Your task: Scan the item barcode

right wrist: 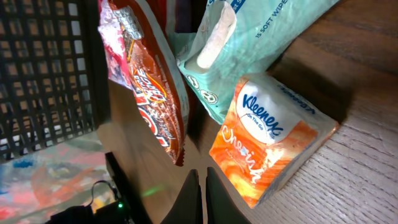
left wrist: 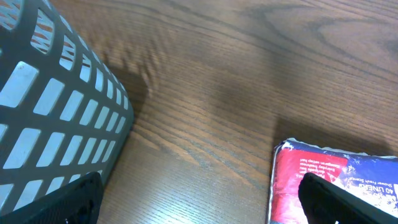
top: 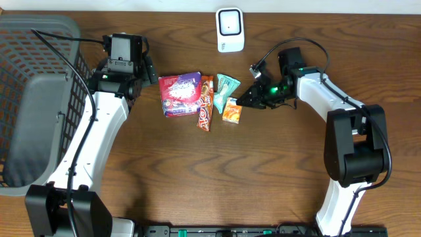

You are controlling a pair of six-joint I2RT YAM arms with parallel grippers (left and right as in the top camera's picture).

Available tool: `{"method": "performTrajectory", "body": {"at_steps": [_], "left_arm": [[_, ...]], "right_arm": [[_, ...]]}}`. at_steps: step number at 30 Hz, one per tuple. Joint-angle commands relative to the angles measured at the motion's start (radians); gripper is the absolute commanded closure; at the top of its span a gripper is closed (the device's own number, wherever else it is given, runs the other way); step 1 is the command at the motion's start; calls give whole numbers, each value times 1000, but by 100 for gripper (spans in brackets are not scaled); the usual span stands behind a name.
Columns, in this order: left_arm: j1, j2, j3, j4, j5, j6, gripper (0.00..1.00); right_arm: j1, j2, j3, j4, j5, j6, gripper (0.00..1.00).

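Your left gripper (left wrist: 200, 194) has its jaws spread wide with nothing between them. Your right gripper (right wrist: 200, 186) has its jaws pressed tight together and holds nothing.

Take the white scanner (top: 230, 29), standing at the far edge of the wooden table (top: 263, 178), as your landmark. The grey basket (top: 33, 99) is well off to the scanner's left, at the table's left end. In the left wrist view its slatted wall (left wrist: 56, 106) fills the left side.

The items lie in a row nearer the arm bases than the scanner, none of them touching it:

- The purple and red pack (top: 180, 94) lies to the scanner's near left. Its corner (left wrist: 336, 180) shows just beside the left gripper's right-hand fingertip.
- The orange-red snack wrapper (top: 206, 103) comes next, closer to the scanner's line.
- The teal wipes pack (top: 225, 89) sits almost straight in front of the scanner, tilted, and touches the wrapper.
- The small orange Kleenex pack (top: 231, 110) lies flat just on the near side of the wipes, farthest from the scanner.

Your right gripper's tips point at the Kleenex pack (right wrist: 267, 143) from just beside it. You cannot tell whether they touch it.
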Motion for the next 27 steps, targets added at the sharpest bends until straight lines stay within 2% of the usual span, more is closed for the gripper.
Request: {"method": "performTrajectory", "body": {"at_steps": [1,4,9,11,15,16,17,18,19,23,27], "left_arm": [[2,2,6,-2,-13,13,1],[2,2,6,-2,-13,13,1],[2,2,6,-2,-13,13,1],[2,2,6,-2,-13,13,1],[2,2,6,-2,-13,13,1],[2,2,6,-2,-13,13,1],[2,2,6,-2,-13,13,1],[2,2,6,-2,-13,13,1],[2,2,6,-2,-13,13,1],[2,2,6,-2,-13,13,1],[2,2,6,-2,-13,13,1]], "right_arm": [[-18,5,-5,15,-132,-55,99],[-45,5,-5,45,-290,-101,99],[-67,5,-5,53,-277,-98,99],[-68,5,-5,40,-177,-70,96],[-43,6,-5,0,93,64,83],[-32,6,-5,1,120,75,77],[-9,6,-5,11,144,82,62],[8,6,-5,20,162,92,52],[33,6,-5,33,214,129,48],[100,6,-5,27,441,286,48],[156,6,-5,23,563,332,48]]}}
